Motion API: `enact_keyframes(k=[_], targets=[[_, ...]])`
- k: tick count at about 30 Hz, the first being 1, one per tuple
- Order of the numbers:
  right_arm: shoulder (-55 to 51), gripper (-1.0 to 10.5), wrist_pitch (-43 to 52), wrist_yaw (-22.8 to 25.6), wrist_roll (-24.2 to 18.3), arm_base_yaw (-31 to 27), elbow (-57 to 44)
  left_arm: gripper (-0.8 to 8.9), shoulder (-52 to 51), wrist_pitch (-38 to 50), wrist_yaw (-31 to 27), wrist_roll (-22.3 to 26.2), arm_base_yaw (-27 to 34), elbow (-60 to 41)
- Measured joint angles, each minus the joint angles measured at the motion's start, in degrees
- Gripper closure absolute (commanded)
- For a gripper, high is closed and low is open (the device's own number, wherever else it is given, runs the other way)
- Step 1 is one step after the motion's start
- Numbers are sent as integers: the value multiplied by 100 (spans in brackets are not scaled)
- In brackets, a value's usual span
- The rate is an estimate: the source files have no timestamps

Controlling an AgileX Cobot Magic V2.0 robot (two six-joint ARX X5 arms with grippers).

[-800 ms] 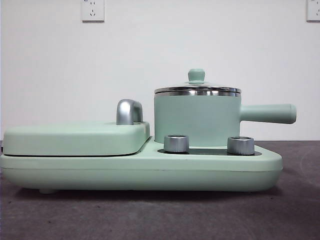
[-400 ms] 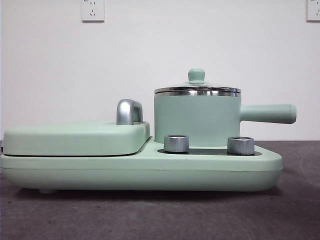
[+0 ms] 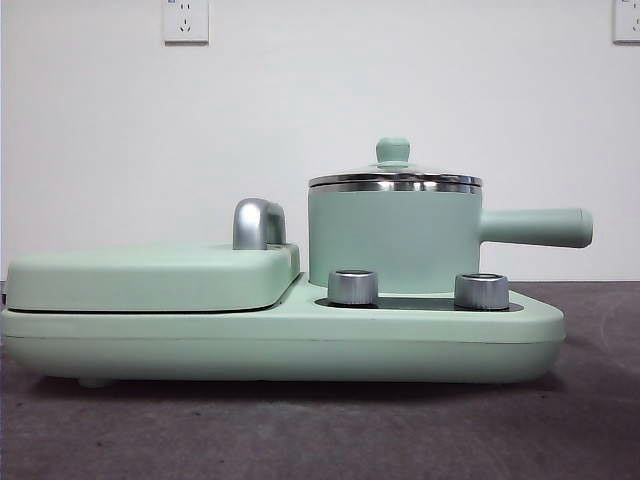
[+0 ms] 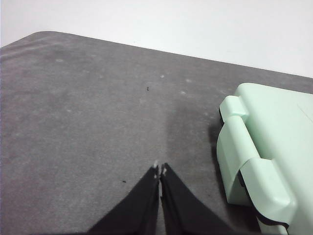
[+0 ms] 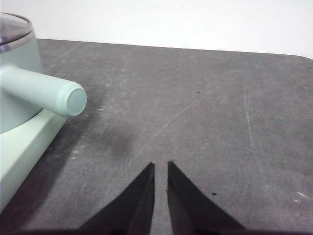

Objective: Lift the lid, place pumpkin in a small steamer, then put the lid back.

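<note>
Looking level across the surface (image 3: 320,430) in the front view, we see the steamer (image 3: 392,238) standing on the right half of a mint-green cooker base (image 3: 280,345), its long handle pointing toward 3 o'clock. The lid (image 3: 394,178) sits on the steamer's steel rim, knob upright at 12 o'clock. Two steel dials (image 3: 352,287) stand on the base just in front of the pot. At 9 o'clock from the steamer lies the flat griddle cover (image 3: 150,278), with a chrome handle (image 3: 258,224) rising between it and the pot. We find no pumpkin here, and no arm enters this view.

In the left wrist view, the left end effector (image 4: 160,172) hovers over bare gray surface, its jaws pressed together with only a hairline between the tips, holding nothing. The hinged end of the cooker is near it.

In the right wrist view, the right end effector (image 5: 161,169) also hangs above bare surface, jaws almost together with a narrow slit between them and nothing held. The steamer's handle end and a sliver of the lid's rim are well apart from it.
</note>
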Motion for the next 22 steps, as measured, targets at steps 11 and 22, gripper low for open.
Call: enact_keyframes(k=[11, 22], targets=[[0, 907, -2, 0, 0, 0, 0, 805, 0, -2, 0, 136, 0, 0], [0, 907, 0, 0, 0, 0, 0, 805, 0, -2, 0, 686, 0, 0]])
